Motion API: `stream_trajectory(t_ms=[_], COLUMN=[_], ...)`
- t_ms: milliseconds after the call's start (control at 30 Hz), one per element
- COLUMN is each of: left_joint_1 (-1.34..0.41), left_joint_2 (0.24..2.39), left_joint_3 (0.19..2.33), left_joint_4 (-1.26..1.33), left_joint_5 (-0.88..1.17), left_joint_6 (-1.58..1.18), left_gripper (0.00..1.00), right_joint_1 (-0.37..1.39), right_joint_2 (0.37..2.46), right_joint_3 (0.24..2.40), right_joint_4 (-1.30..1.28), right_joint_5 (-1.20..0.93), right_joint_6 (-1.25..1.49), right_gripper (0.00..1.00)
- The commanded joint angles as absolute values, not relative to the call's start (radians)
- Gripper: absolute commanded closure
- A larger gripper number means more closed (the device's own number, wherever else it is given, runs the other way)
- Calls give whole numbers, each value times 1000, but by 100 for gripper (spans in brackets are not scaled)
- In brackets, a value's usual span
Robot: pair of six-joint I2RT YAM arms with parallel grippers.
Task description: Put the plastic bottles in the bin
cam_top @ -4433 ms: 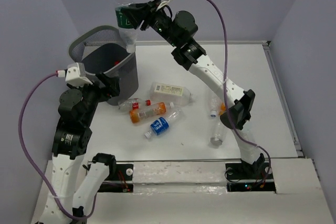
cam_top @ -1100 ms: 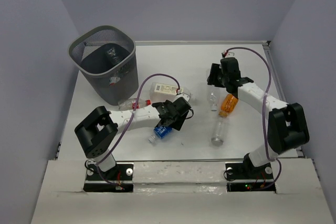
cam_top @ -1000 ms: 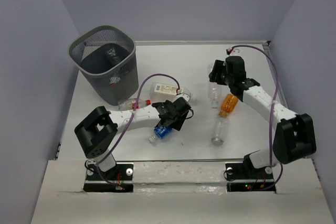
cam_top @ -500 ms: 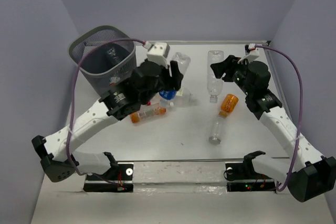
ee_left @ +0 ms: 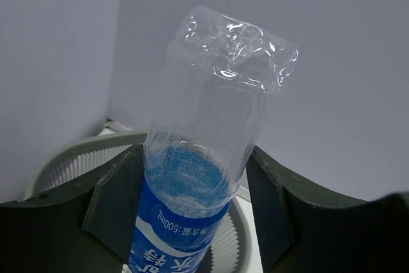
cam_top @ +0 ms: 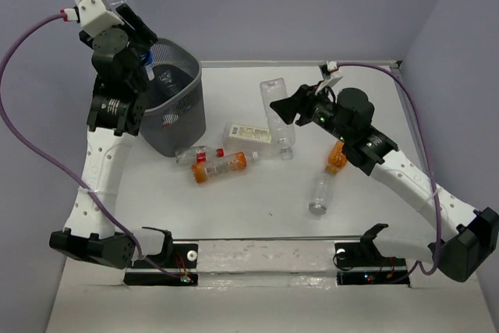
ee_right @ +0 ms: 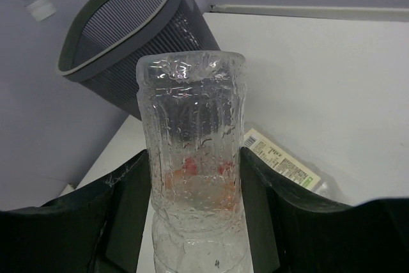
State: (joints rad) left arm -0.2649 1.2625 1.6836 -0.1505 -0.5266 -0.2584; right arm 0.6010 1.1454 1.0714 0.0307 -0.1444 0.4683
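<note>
Bottles [cam_top: 222, 165], 5, lie on the desk [cam_top: 257, 216] (2 orange, 3 clear). Left claw [ee_left: 192, 190] clamps 1 blue-labelled bottle [ee_left: 217, 113] above the round wire-mesh bin [cam_top: 185, 111]; right claw [ee_right: 195, 187] clamps 1 ribbed clear bottle [ee_right: 192, 113].

**Work Cell Surroundings**

The table [cam_top: 366, 83] has a flat white top. A thin raised rim [cam_top: 257, 61] runs along its far edge and continues down the right side. Three plain lavender-grey walls enclose it: the back wall [cam_top: 273, 5], the left wall [cam_top: 35, 115] and the right wall [cam_top: 464, 76]. A glossy white strip [cam_top: 265, 259] crosses the near edge. Lighting is even and diffuse, and shadows on the top are soft.
</note>
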Motion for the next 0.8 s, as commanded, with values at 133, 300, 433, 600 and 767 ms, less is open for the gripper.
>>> stream_trajectory(t_ms=[133,300,433,600,767], left_joint_1=[-138,-138,-140,-140,-140], left_joint_2=[1249,1020,870,672,563], left_joint_3=[1576,1430,1303,1064,986], left_joint_4=[-101,-118,-201,-313,-469], left_joint_5=[-368,-159,61,202,255], left_joint_6=[-333,-353,-374,-417,-388], left_gripper=[1,1,1,1,1], right_joint_1=[713,752,790,819,841], right_joint_2=[1343,1581,1748,2004,2224], right_joint_3=[1401,1676,1931,2298,2592], right_joint_4=[147,160,160,158,210], right_joint_5=[-121,-130,-129,-94,-43], right_joint_6=[416,422,440,465,503], right_gripper=[66,66,66,66,66])
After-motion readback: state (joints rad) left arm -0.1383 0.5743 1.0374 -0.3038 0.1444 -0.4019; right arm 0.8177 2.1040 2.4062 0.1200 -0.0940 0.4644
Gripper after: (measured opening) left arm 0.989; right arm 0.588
